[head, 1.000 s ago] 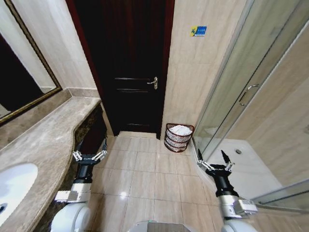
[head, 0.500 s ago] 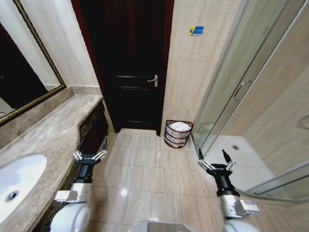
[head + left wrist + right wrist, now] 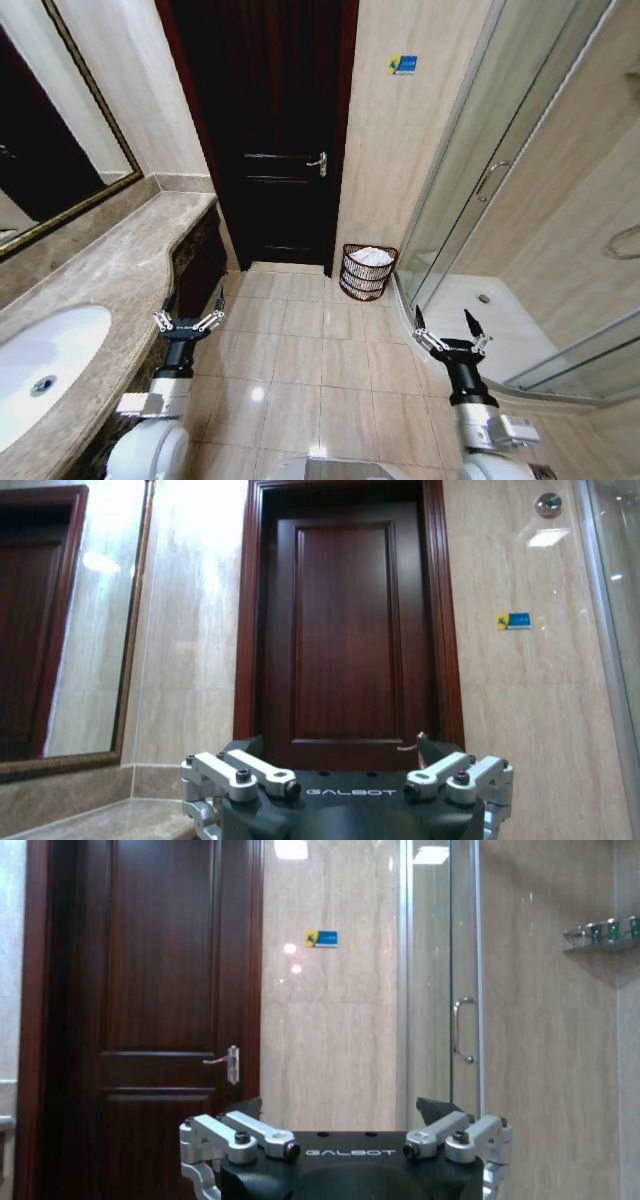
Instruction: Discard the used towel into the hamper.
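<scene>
hamper: small round basket of dark reddish-brown openwork, tapering toward the base; stands on the tiled floor against the beige wall, between the dark door and the glass shower screen, well ahead of both pincers and nearer the right one. white towel: soft, crumpled cloth lying in the hamper's mouth.

left pincer: black body with silver metal links, held low beside the counter edge, fingers spread apart, holding nothing. right pincer: same build, held low near the shower's curved base, fingers spread apart, holding nothing.

counter: polished mottled brown stone with a curved front, to the left of the left pincer. basin: smooth white oval sunk in the counter. door: dark panelled wood with a metal lever handle, ahead of the left pincer. floor: glossy beige square tiles.
</scene>
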Available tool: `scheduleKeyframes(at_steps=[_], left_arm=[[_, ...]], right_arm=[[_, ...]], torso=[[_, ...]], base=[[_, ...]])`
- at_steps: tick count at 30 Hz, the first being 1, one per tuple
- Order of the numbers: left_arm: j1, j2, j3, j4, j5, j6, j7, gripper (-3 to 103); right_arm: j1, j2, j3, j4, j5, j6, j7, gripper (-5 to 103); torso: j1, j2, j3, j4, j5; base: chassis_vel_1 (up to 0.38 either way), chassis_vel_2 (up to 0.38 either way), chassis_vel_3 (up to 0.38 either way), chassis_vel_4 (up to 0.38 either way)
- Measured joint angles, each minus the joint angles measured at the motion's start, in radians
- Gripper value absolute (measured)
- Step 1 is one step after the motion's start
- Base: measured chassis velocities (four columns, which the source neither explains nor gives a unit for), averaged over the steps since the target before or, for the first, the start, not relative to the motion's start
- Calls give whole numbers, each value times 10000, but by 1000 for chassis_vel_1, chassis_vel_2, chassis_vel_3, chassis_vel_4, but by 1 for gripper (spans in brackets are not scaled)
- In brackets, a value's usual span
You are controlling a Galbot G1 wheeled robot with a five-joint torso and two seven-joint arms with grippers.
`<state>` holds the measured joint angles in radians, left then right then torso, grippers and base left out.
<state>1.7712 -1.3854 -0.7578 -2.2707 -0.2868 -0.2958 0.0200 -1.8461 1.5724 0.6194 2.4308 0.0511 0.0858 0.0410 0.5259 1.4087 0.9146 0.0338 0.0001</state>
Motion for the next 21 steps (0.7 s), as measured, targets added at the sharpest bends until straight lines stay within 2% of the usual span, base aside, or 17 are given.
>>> scheduleKeyframes(at_steps=[21], left_arm=[[-36, 12, 33, 73, 126, -4, -64, 100]], right_arm=[[83, 8, 0, 44, -222, -133, 179, 100]], torso=[[1, -1, -1, -1, -1]], base=[[0, 0, 0, 0]])
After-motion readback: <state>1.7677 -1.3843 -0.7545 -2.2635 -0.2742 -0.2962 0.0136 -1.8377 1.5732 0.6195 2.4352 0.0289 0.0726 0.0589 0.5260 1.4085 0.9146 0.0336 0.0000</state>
